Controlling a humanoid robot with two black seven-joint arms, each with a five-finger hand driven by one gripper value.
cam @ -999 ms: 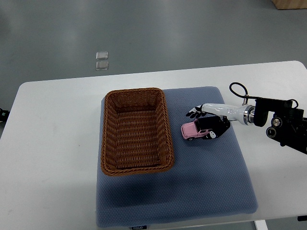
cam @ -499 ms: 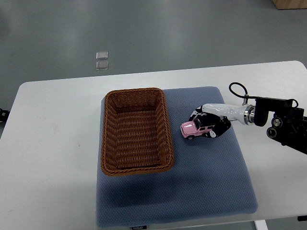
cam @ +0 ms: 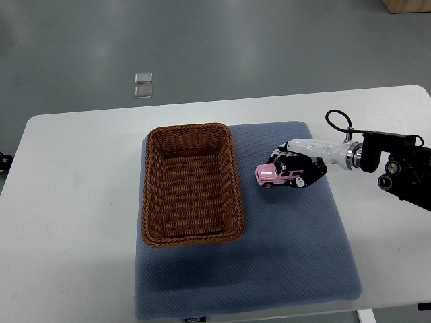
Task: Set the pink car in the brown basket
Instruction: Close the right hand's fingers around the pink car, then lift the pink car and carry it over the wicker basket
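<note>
The right hand [cam: 297, 163] reaches in from the right edge of the top view, its white forearm and black wrist hardware stretched over the white counter [cam: 74, 175]. Its dark fingers [cam: 285, 154] are curled around the pink car [cam: 278, 173], closing on the car's rear and roof from the right side. The car's nose points left toward the basket. Whether the wheels rest on the blue mat [cam: 296, 242] or hang just above it cannot be told from this angle.

The brown basket [cam: 190, 183] sits on the left half of the mat, long side running away from the robot. It is a woven rectangular basket with nothing visible inside it. The car is just beside the basket's right rim, outside it, with a narrow strip of mat showing between them.

The mat covers the middle of the counter and reaches its near edge. A black cable [cam: 338, 121] loops up from the wrist. On the gray floor beyond the counter lie two small clear squares [cam: 143, 85], one just behind the other.
</note>
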